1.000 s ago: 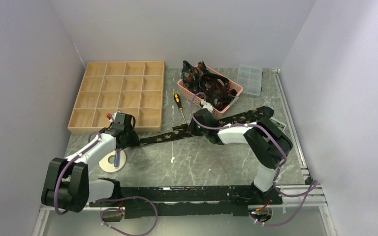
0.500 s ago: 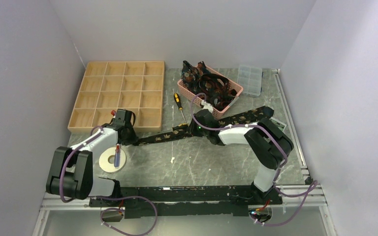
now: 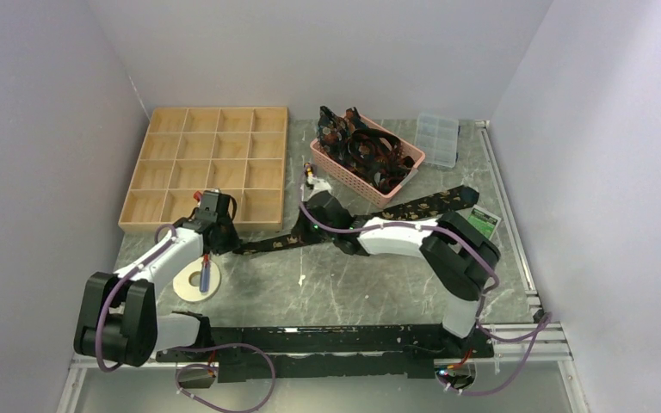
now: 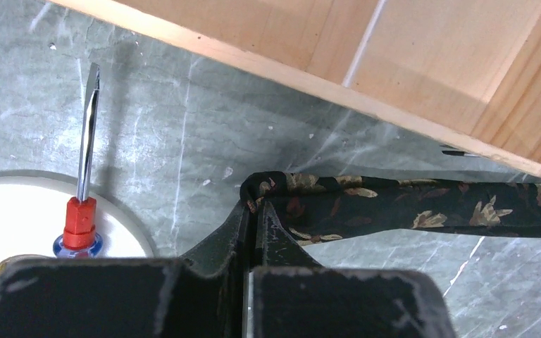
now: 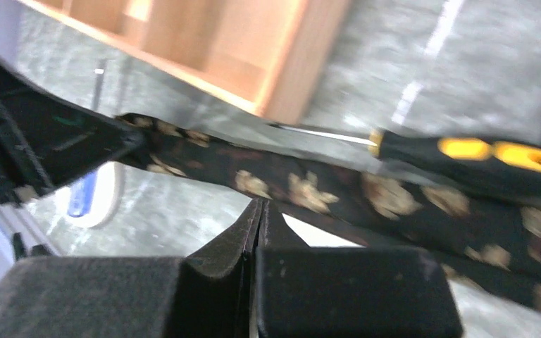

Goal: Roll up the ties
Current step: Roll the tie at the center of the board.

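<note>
One black tie (image 3: 413, 206) with tan-gold leaves lies stretched across the table, from the left arm to the right rear. My left gripper (image 3: 228, 241) is shut on its narrow end, and the left wrist view shows the fabric (image 4: 408, 204) bunched at the gripper (image 4: 255, 203) tips. Over the tie's middle is my right gripper (image 3: 305, 228), shut. In the right wrist view this gripper (image 5: 259, 204) has its tips at the near edge of the tie (image 5: 310, 190), and no fabric shows between them. More ties (image 3: 366, 151) are heaped in a pink basket (image 3: 416, 156).
A wooden compartment tray (image 3: 163, 225) stands at the back left, close behind the left gripper. A yellow-handled screwdriver (image 5: 465, 151) lies beside the tie. A blue-handled screwdriver (image 4: 81, 211) rests on a white disc (image 3: 185, 288). A clear plastic box (image 3: 439, 138) sits at the back right.
My left gripper has closed on the tie's narrow end. The right gripper has slid left along the tie and closed its jaws.
</note>
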